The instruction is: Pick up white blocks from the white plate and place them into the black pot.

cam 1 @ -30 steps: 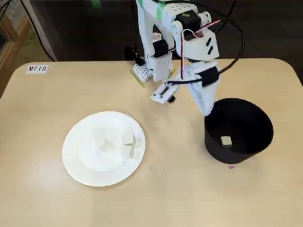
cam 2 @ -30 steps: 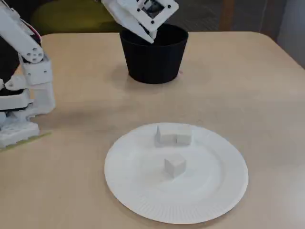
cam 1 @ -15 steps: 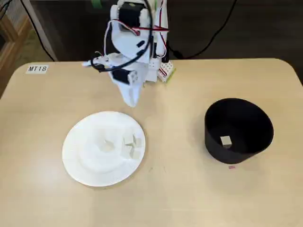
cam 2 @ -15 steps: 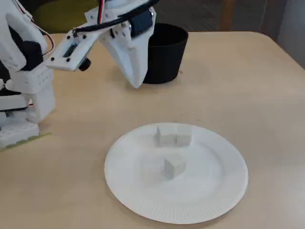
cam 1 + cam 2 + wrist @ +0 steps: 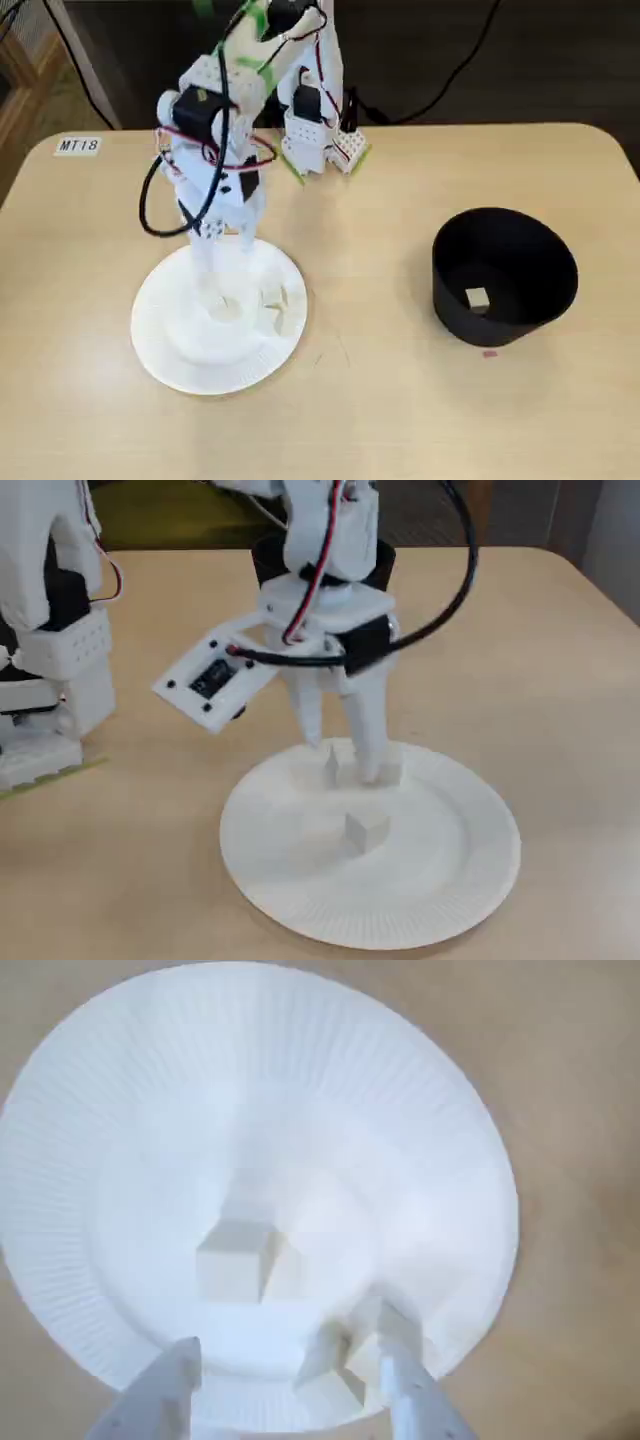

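The white plate [image 5: 165,345] lies on the table's left in a fixed view, with three white blocks on it. One block [image 5: 236,1261] sits at the plate's middle. Two touching blocks [image 5: 330,1368] lie by the rim, close against my right finger [image 5: 400,1360] in the wrist view. My gripper [image 5: 288,1328] is open and points down over the plate [image 5: 400,925], its tips just above the surface and holding nothing. In another fixed view the gripper [image 5: 342,758] partly hides the pair, and the single block [image 5: 366,830] lies in front. The black pot [image 5: 503,275] stands at the right with one block [image 5: 477,297] inside.
The arm's base [image 5: 315,150] stands at the table's back edge, with black cables behind it. A small "MT18" label [image 5: 79,145] is stuck at the back left corner. A tiny pink mark [image 5: 489,352] lies in front of the pot.
The arm swung from the pot across to the plate and came down. Its open gripper now hangs low over the plate beside the two touching blocks.
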`<state>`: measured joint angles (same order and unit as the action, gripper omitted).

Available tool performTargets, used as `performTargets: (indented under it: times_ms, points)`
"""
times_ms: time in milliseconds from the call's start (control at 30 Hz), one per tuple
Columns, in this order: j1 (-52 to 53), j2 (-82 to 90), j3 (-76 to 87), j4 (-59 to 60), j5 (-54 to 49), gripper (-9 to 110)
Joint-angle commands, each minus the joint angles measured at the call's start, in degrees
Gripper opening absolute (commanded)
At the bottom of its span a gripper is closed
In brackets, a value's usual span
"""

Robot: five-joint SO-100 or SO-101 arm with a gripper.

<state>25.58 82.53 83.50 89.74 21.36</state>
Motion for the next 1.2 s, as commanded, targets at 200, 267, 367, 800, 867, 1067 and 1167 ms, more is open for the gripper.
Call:
performTargets:
  times_ms: [200, 267, 367, 800, 867, 1067, 1167]
  points:
    - [1.14, -4.92, -2.81, -7.91, -2.20, 32]
    - [1.23, -5.54, -2.81, -9.84, -2.64, 32]
    - [1.32, -6.68, -2.81, -11.87, -3.34, 31]
    - [2.99, -10.37, -2.81, -17.05, -3.25, 21]
    - [3.34, -11.25, -2.81, -18.37, -2.37, 13]
    - [3.43, -11.95, -2.90, -21.71, -3.25, -2]
    - [2.99, -8.44, -3.43, -23.55, -4.57, -2]
